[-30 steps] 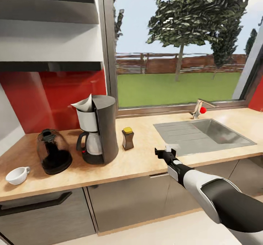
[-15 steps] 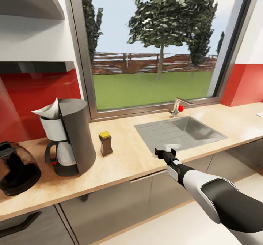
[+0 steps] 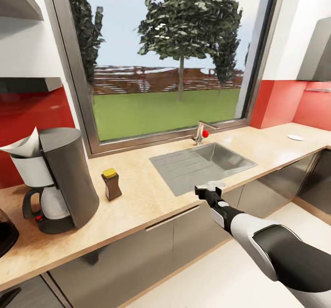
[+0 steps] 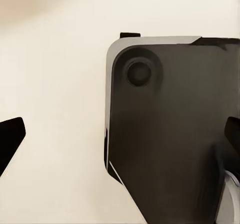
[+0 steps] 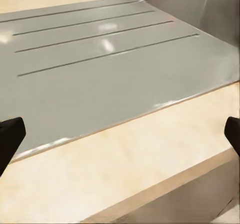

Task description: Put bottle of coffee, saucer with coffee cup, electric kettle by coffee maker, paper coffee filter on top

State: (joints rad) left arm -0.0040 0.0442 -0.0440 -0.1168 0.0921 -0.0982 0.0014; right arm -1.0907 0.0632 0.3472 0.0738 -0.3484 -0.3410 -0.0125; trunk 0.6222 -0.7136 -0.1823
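Countertop (image 3: 151, 197): running under the window, carrying the sink (image 3: 202, 163) with its ridged draining board.
Coffee maker (image 3: 57, 179): standing at the counter's left end, a white paper filter (image 3: 23, 146) sitting in its top basket.
Coffee jar (image 3: 111, 184): standing upright on the counter just right of the coffee maker, apart from it.
Kettle (image 3: 5, 234): showing only as a dark edge at the picture's left border.
Saucer (image 3: 295, 137): lying far off at the counter's right end.
Right gripper (image 3: 208, 190): hanging over the counter's front edge before the sink, fingers (image 5: 11, 136) spread wide, gripping nothing.
Left gripper (image 4: 120, 139): fingertips standing wide apart, empty, facing a dark robot panel (image 4: 170, 134).
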